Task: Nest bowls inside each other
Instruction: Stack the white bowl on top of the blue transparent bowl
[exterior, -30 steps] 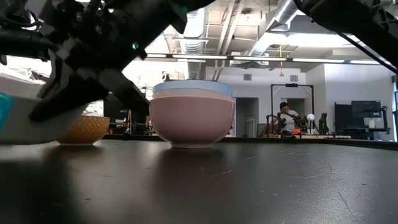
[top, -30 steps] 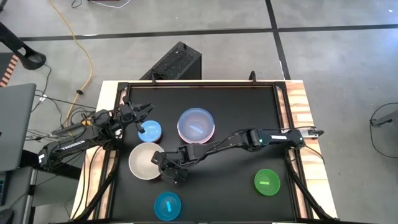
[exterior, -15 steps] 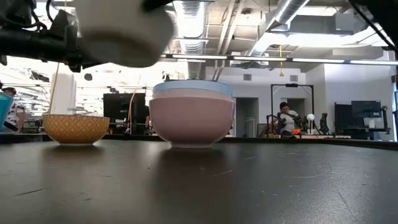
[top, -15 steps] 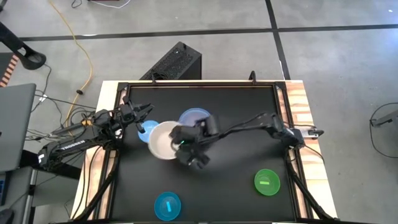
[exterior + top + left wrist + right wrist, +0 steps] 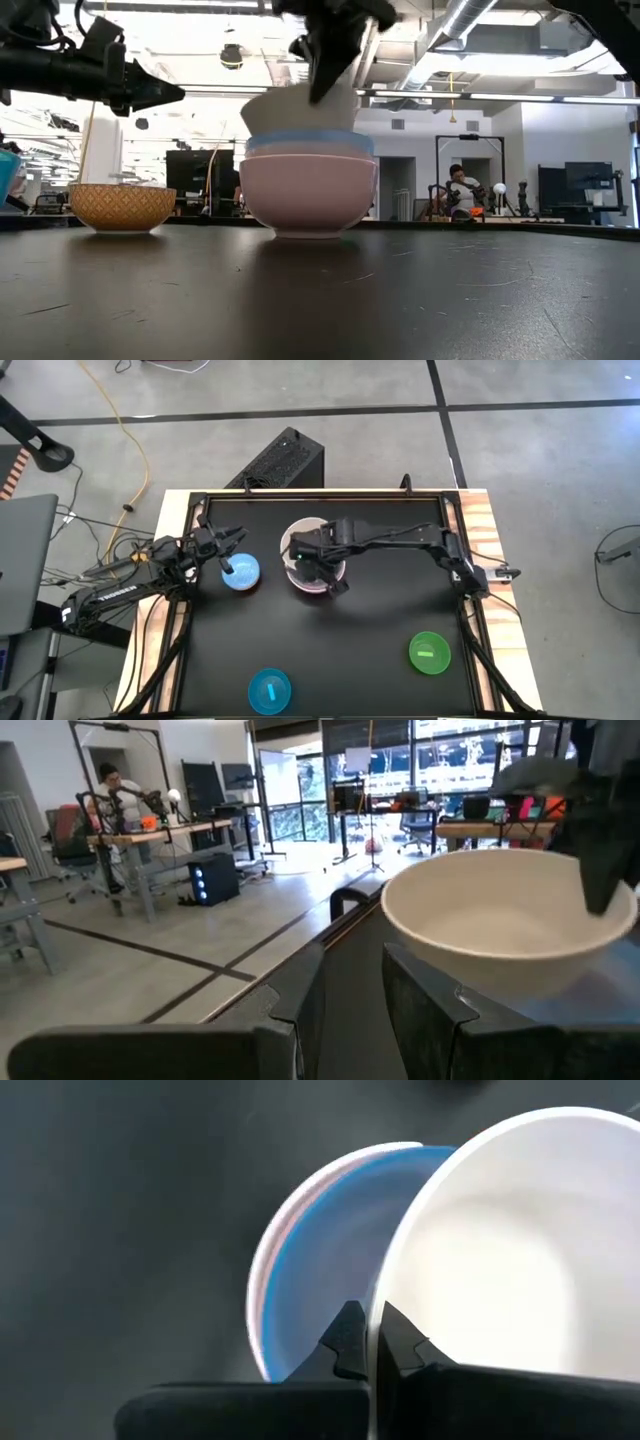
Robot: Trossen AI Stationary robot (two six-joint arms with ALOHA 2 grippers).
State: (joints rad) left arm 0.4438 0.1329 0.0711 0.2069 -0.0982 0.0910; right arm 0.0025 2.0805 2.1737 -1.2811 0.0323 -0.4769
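Right hand: your right hand is pinched on the rim of the white bowl; its fingers sit one on each side of the rim, pressed tight to it.
White bowl: you hold it tilted, just above the blue bowl, which sits nested in the pink bowl. In the low view the white bowl hangs right over that stack, its base at the blue rim; you cannot tell whether they touch.
Left hand: your left hand hovers over the small light-blue bowl at the left of the surface; its fingers stand slightly apart with nothing between them.
Other bowls: the cyan bowl is at the near edge and the green bowl at the right, well apart from the stack.
Change: a second ago the white bowl sat on the surface at the near left with your right hand at its rim; half a second ago it was in the air beside the stack; now it is over the stack. Your left hand has stayed put.
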